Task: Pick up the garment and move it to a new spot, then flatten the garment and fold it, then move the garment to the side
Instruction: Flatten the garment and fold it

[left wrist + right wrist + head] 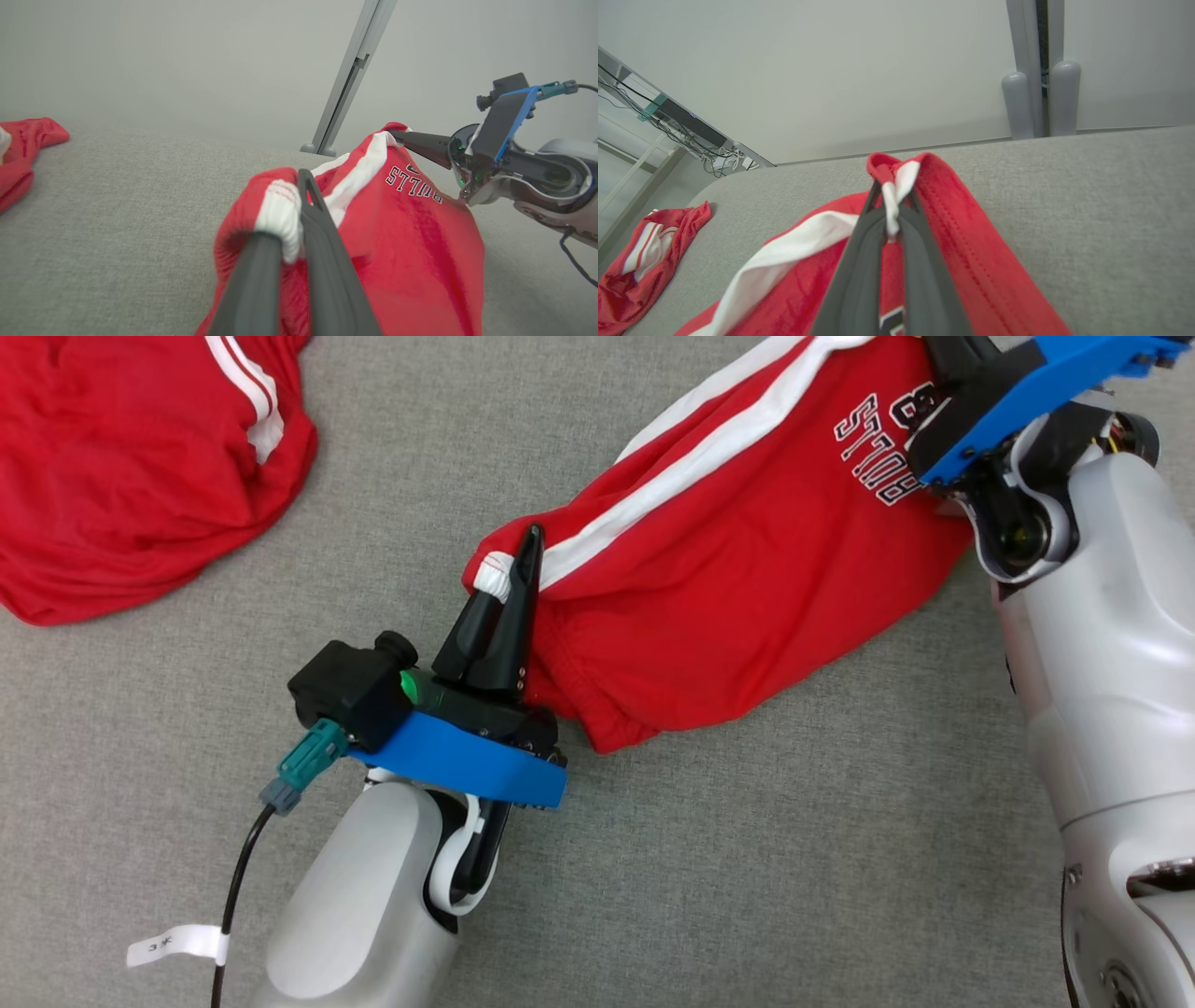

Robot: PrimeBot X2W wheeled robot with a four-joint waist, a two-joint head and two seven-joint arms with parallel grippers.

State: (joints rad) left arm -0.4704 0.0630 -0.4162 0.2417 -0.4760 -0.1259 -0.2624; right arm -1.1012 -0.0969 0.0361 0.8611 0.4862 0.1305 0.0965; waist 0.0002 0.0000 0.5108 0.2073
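Note:
The garment [747,579] is a pair of red shorts with white side stripes and black-and-white lettering. It stretches between my two grippers above the grey fabric surface [747,859], its lower edge sagging. My left gripper [518,569] is shut on a white-banded corner at the garment's lower left end; the left wrist view shows the pinched cloth [280,219] in the left gripper [299,186]. My right gripper [957,364] is shut on the opposite end at the upper right. In the right wrist view the right gripper [892,205] clamps a red and white fold of the garment [971,261].
A second red garment [121,476] with white stripes lies crumpled at the upper left, also seen as a red heap [644,261]. Grey upright posts [1036,98] stand at the surface's far edge. A shelf with cables [691,135] stands beyond the corner.

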